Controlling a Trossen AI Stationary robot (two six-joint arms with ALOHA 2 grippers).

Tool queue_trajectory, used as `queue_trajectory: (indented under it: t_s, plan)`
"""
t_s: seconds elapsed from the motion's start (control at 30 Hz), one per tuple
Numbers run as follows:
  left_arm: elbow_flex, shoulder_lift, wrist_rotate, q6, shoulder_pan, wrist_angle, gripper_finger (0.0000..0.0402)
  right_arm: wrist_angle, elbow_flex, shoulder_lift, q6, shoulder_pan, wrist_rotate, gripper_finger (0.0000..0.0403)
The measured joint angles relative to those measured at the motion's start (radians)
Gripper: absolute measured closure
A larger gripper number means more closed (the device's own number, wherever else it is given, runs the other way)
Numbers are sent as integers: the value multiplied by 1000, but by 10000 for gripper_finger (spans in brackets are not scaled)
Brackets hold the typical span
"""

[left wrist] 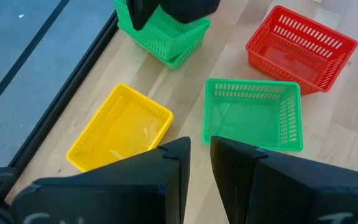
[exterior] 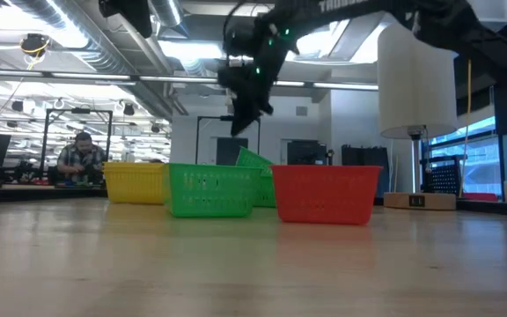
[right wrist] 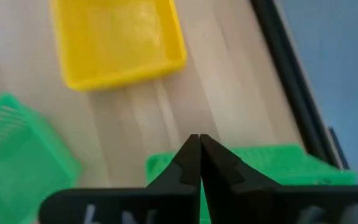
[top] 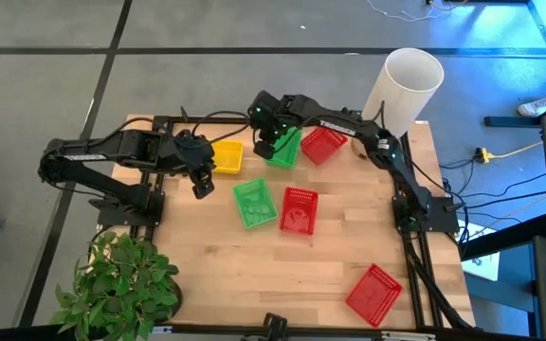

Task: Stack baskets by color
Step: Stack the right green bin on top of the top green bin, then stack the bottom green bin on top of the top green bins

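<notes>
Two green baskets (left wrist: 166,37) lie nested and askew at the far middle of the table; the upper one (exterior: 253,161) is tilted. My right gripper (right wrist: 199,140) hangs shut just above them (top: 265,149), and the low view shows a gap below its tips. A yellow basket (top: 227,156) stands on its base to their left. A third green basket (top: 254,204) and a red basket (top: 299,210) sit mid-table. Another red basket (top: 323,144) stands at the far right. My left gripper (left wrist: 201,155) is open above the table's left part, holding nothing.
A tall white cylinder (top: 406,83) stands at the far right corner. A lone red basket (top: 375,294) lies near the front right. A green plant (top: 121,284) fills the near left corner. Bare wood shows along the near middle.
</notes>
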Motion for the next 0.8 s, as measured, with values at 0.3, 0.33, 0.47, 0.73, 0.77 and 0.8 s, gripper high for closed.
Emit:
queue_trajectory:
  t_s: [0.3, 0.33, 0.47, 0.73, 0.77, 0.8]
  plan:
    - [0, 0, 0, 0, 0, 0, 347, -41, 0, 77, -16, -29, -2, 401]
    - [0, 0, 0, 0, 0, 0, 347, -36, 0, 82, -22, -29, -3, 401]
    - [0, 0, 0, 0, 0, -1, 347, -34, 0, 89, -34, -29, -3, 402]
    - [0, 0, 2, -1, 0, -7, 347, -148, 99, 20, -69, 13, -2, 402]
    - [0, 0, 7, -2, -2, -8, 347, -153, 83, -4, -81, 25, -17, 403]
    - [0, 0, 12, -2, -5, -8, 347, -173, 80, -16, -101, 40, -38, 403]
